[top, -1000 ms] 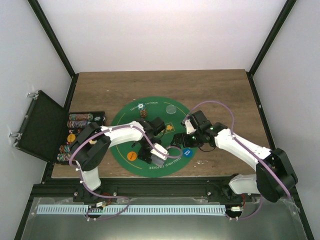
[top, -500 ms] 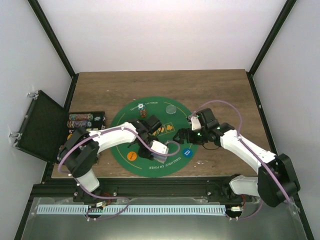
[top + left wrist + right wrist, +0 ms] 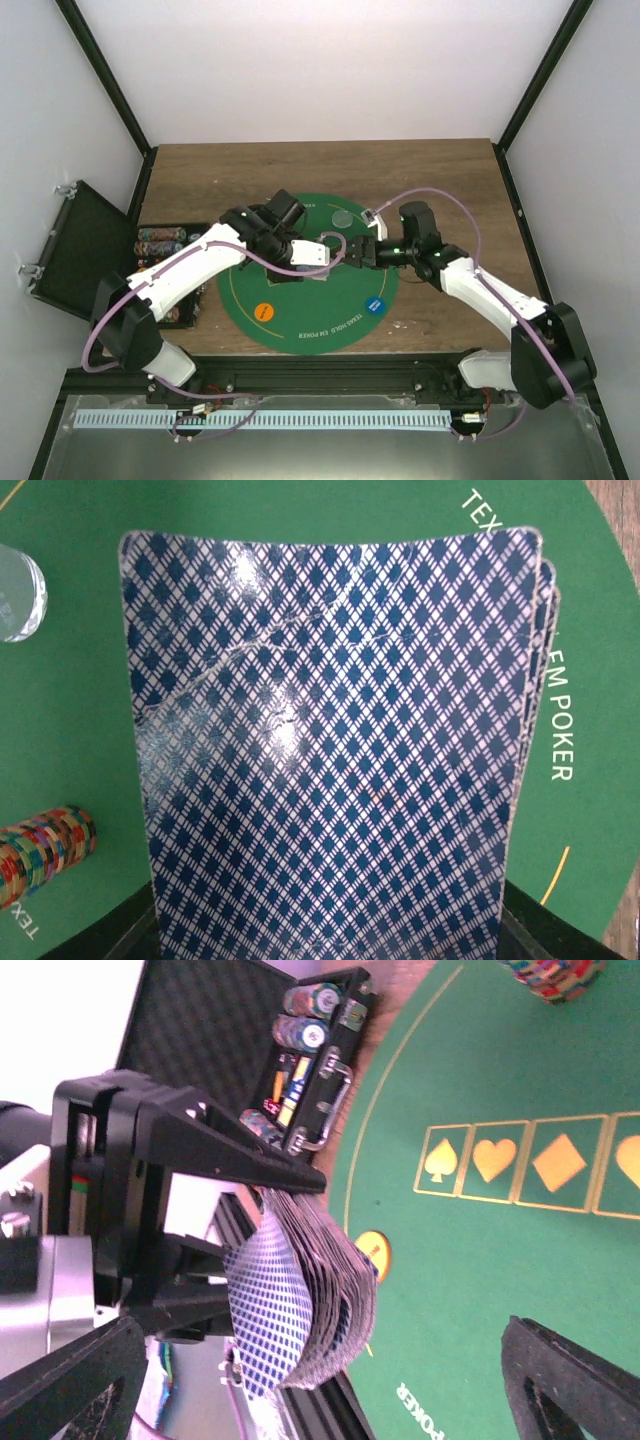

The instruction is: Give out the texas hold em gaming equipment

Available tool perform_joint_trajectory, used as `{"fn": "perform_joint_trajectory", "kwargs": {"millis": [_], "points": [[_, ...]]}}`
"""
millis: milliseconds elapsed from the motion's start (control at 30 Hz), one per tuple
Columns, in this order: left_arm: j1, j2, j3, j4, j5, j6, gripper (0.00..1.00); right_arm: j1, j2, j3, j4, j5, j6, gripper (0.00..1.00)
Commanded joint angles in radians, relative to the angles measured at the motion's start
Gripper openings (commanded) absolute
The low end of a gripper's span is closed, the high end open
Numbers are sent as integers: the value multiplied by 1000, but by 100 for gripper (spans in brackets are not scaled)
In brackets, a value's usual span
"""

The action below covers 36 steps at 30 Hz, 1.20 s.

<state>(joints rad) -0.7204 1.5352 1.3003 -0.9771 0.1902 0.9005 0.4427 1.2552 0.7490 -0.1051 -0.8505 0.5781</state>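
Observation:
My left gripper [image 3: 312, 253] is shut on a thick deck of playing cards [image 3: 335, 750] with blue-and-white diamond backs and holds it above the middle of the round green poker mat [image 3: 300, 325]. The top card is bowed. My right gripper [image 3: 352, 253] is open and empty, just right of the deck and facing its edge [image 3: 300, 1305]; its fingertips [image 3: 575, 1380] stand wide apart. An orange disc [image 3: 264, 311], a blue disc [image 3: 374, 305] and a pale clear disc [image 3: 343, 217] lie on the mat. A multicoloured chip stack [image 3: 45, 848] stands on the mat near the deck.
An open black case [image 3: 85, 250] with rows of chips [image 3: 160, 238] sits at the table's left edge; it also shows in the right wrist view [image 3: 310, 1050]. Printed suit boxes [image 3: 530, 1165] mark the mat's middle. Bare wood table [image 3: 440, 180] lies behind the mat.
My left gripper has carried the deck from the mat's near part up toward its middle. My right gripper has moved toward the table's back and now faces the deck.

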Motion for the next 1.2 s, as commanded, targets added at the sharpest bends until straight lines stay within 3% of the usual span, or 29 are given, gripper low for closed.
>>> {"fn": "perform_joint_trajectory", "kwargs": {"millis": [0,400,667,833,1033,1100,1167], "points": [[0,-17,29,-52,-37,-46,58,23,73,8,200,-93,101,95],[2,-10,78,-43,-60,-68,58,135,243,87,290,-122,140,76],[5,-14,67,-48,-64,-45,61,144,281,102,367,-171,182,34],[11,-4,61,-14,-56,-38,83,157,293,122,352,-202,153,2],[23,8,77,33,-31,-55,93,168,292,134,341,-218,140,1],[23,9,76,28,-7,-47,92,168,290,140,334,-216,134,1],[24,10,67,20,4,-33,85,168,286,146,325,-220,128,1]]}}
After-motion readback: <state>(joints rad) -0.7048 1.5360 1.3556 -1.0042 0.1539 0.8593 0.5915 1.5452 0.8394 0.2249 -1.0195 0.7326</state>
